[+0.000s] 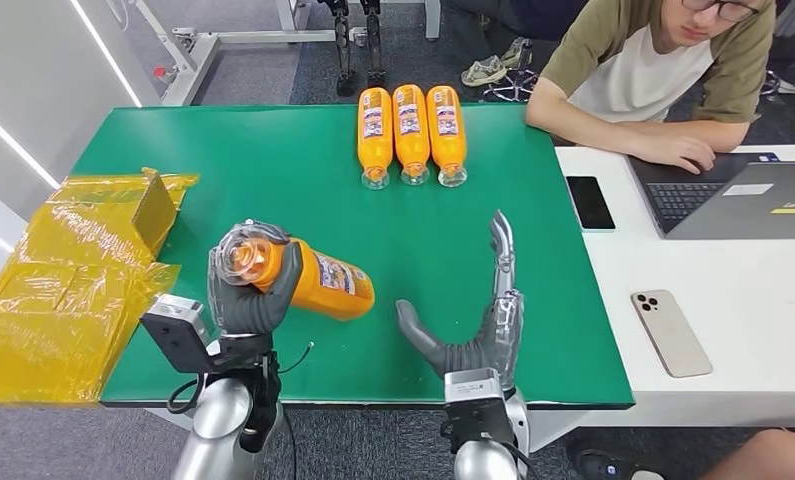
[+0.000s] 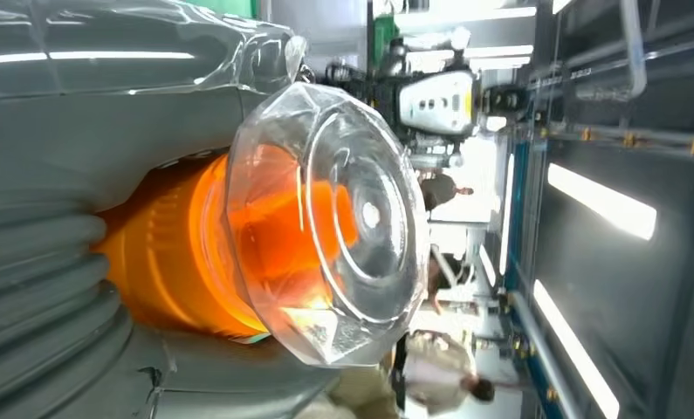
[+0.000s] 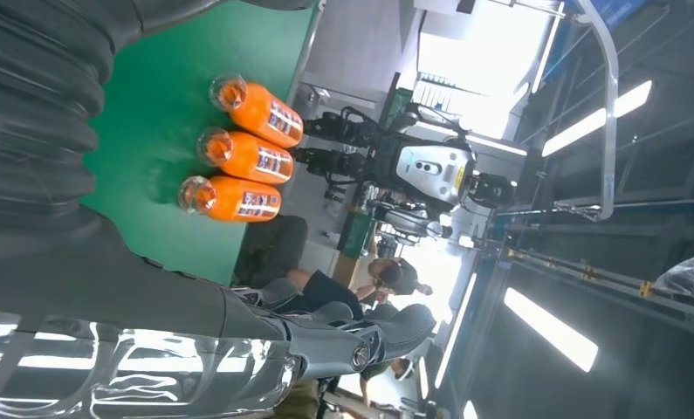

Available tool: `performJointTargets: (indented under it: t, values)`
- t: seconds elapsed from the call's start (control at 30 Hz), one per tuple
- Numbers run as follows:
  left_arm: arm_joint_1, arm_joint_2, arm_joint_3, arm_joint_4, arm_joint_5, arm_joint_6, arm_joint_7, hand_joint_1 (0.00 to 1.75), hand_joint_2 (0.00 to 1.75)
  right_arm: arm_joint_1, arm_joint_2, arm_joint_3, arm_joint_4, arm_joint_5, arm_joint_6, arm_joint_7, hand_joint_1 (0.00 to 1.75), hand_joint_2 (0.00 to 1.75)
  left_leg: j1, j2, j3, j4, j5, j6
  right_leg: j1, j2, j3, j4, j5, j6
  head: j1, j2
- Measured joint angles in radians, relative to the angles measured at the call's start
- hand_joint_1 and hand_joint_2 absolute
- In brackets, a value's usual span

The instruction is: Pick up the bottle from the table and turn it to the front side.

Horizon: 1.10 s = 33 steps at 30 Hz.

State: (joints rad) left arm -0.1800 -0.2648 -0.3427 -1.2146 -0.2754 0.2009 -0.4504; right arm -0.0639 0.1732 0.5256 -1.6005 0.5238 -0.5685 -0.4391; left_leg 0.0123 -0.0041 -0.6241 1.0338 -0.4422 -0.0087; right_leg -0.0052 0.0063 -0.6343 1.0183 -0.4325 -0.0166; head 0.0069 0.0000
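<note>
Gripping: left hand (image 1: 253, 290) wraps orange bottle (image 1: 318, 283)
Right hand (image 1: 483, 320): spread, holding nothing
Left wrist view: clear cap (image 2: 334, 227) facing camera

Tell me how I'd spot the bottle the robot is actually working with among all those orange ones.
Look at the green table: three orange bottles lie in a neat row at its far edge. The one you want, the held bottle, is near the front edge, gripped at its clear cap end by the robot's left hand.
</note>
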Motion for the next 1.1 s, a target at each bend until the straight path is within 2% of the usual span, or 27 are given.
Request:
performJointTargets:
  t: [0.1,0.17,0.23,0.33,0.43,0.57,0.73,0.8,0.9,1.03,1.1]
  values:
    - [-0.001,0.002,0.013,0.000,-0.043,0.041,0.017,1.75,1.75,0.004,0.000,-0.003,-0.006,0.000,-0.001,-0.001,0.00,1.75,0.000,0.000,0.000,0.000,0.000,0.000,0.000,0.000,0.000,0.000,0.000,0.000,0.000,0.000]
    - [-0.007,0.009,0.026,0.002,-0.151,0.136,0.064,1.75,1.75,0.007,0.000,-0.006,-0.010,-0.001,-0.002,-0.003,0.00,1.75,0.000,0.000,0.000,0.000,0.000,0.000,0.000,0.000,0.000,0.000,0.000,0.000,0.000,0.000]
    - [-0.024,0.033,0.047,0.010,-0.355,0.270,0.154,1.75,1.75,0.012,0.000,-0.008,-0.015,-0.010,0.000,-0.009,0.00,1.75,0.000,0.000,0.000,0.000,0.000,0.000,0.000,0.000,0.000,0.000,0.000,0.000,0.000,0.000]
    - [-0.079,0.111,0.091,0.053,-0.776,0.432,0.317,1.75,1.75,0.018,-0.004,-0.008,-0.017,-0.044,-0.005,-0.031,0.00,1.75,0.001,0.000,0.001,0.000,0.001,-0.001,0.000,0.000,0.000,0.001,0.000,0.000,0.000,0.000]
    - [-0.188,0.208,0.129,0.174,-1.058,0.481,0.396,1.75,1.75,0.032,-0.011,-0.008,-0.014,-0.088,-0.035,-0.063,0.00,1.75,0.001,-0.001,0.001,0.000,0.002,-0.003,0.001,0.000,0.000,0.002,0.000,-0.001,0.000,0.000]
    - [-0.372,0.339,0.136,0.415,-1.229,0.461,0.434,1.75,1.75,0.049,-0.017,-0.007,-0.012,-0.113,-0.058,-0.087,0.00,1.75,0.002,0.002,0.001,0.000,0.004,-0.005,0.002,0.002,-0.001,0.003,0.002,-0.004,0.000,0.000]
    - [-0.520,0.429,0.099,0.612,-1.288,0.334,0.488,1.75,1.75,0.050,-0.018,-0.005,-0.012,-0.108,-0.040,-0.077,0.00,1.75,0.002,0.004,0.001,0.000,0.004,-0.005,0.002,0.004,-0.001,0.003,0.003,-0.005,0.000,0.000]
    - [-0.555,0.456,0.060,0.664,-1.290,0.287,0.499,1.75,1.75,0.049,-0.018,-0.004,-0.012,-0.108,-0.031,-0.071,0.00,1.75,0.001,0.004,0.001,0.000,0.004,-0.005,0.001,0.004,-0.001,0.003,0.003,-0.004,0.000,0.000]
    - [-0.583,0.483,0.014,0.714,-1.291,0.268,0.501,1.75,1.75,0.049,-0.018,-0.003,-0.012,-0.108,-0.027,-0.067,0.00,1.75,0.001,0.004,0.001,0.000,0.004,-0.006,0.001,0.004,-0.002,0.003,0.003,-0.004,0.000,0.000]
    - [-0.601,0.501,-0.016,0.753,-1.291,0.263,0.501,1.75,1.75,0.049,-0.018,-0.002,-0.012,-0.108,-0.027,-0.067,0.00,1.75,0.001,0.004,0.001,0.000,0.004,-0.006,0.001,0.004,-0.002,0.003,0.003,-0.004,0.000,0.000]
    - [-0.612,0.505,-0.029,0.771,-1.291,0.223,0.494,1.75,1.75,0.048,-0.018,-0.002,-0.012,-0.107,-0.024,-0.066,0.00,1.75,0.001,0.003,0.001,0.000,0.004,-0.006,0.001,0.004,-0.002,0.003,0.003,-0.004,0.000,0.000]
